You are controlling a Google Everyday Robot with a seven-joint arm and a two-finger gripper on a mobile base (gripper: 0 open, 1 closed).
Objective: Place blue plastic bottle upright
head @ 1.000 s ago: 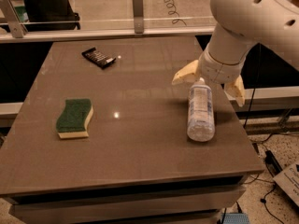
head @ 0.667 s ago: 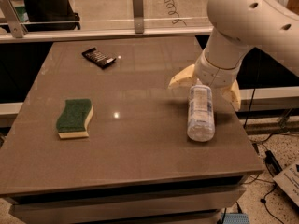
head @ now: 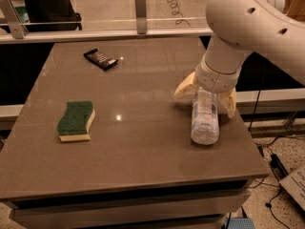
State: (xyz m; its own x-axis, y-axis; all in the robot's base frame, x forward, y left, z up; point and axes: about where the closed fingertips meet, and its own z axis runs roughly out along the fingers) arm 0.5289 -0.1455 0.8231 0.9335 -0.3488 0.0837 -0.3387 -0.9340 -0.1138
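Note:
The blue plastic bottle (head: 205,118) lies on its side on the brown table (head: 143,128), near the right edge, its base toward the front and its cap end hidden under my wrist. My gripper (head: 206,95) hangs over the bottle's far end, open, with one cream finger (head: 185,86) to the left of the bottle and the other (head: 230,101) to the right. The fingers straddle the bottle and are starting to close on it.
A green sponge (head: 76,120) with a yellow underside lies at the table's left. A black flat packet (head: 100,59) lies at the back. A glass rail with metal posts (head: 140,6) runs behind the table. Cables lie on the floor at the right.
My arm has shifted slightly left and lower over the bottle's far end. The bottle has not moved.

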